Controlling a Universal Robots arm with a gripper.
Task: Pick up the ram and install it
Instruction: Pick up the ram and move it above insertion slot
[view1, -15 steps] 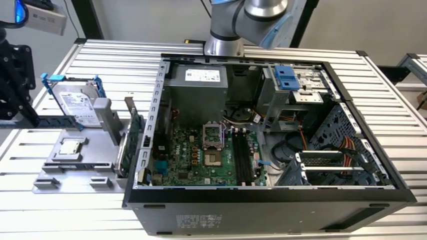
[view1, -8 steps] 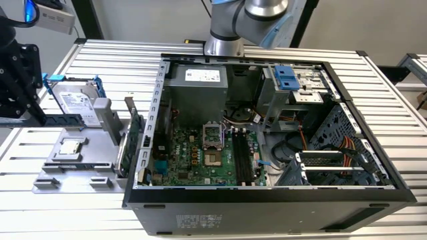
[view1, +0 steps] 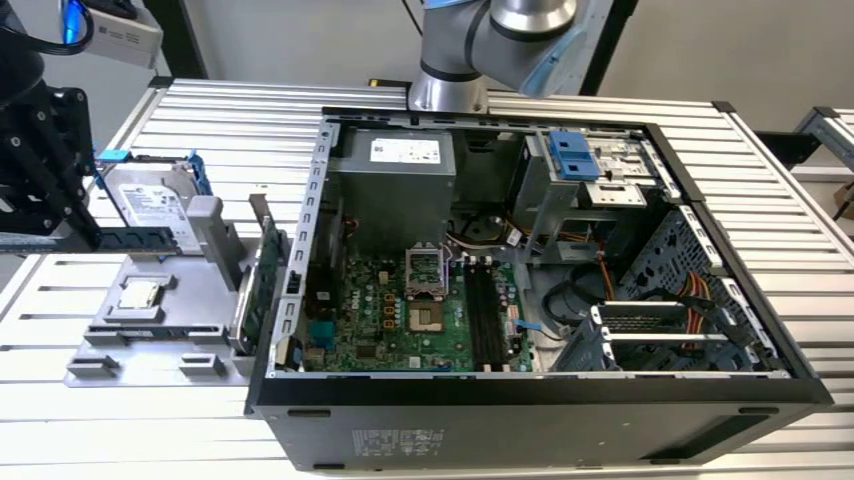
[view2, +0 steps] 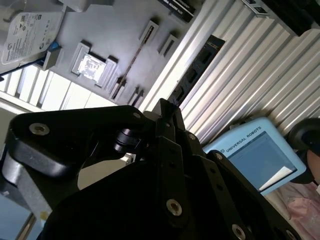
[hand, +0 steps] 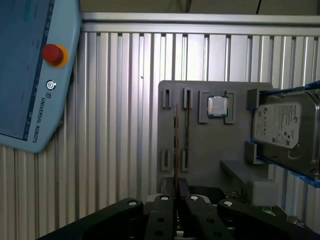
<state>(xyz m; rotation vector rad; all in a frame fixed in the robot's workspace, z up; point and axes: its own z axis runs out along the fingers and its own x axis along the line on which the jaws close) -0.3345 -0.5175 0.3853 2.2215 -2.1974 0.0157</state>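
Note:
In the exterior view the ram, a narrow dark-blue stick with a row of chips, hangs level above the grey holder tray on that view's left. My black gripper is shut on its middle. In the first wrist view the ram shows edge-on as a thin line running out from between my gripper's fingers, over the tray's two pairs of slot blocks. The open computer case lies to the exterior view's right, with long black memory slots on its green motherboard.
On the tray are a silver hard drive in a blue frame, a square processor chip and a green expansion card standing on edge beside the case wall. A teach pendant lies on the ribbed table.

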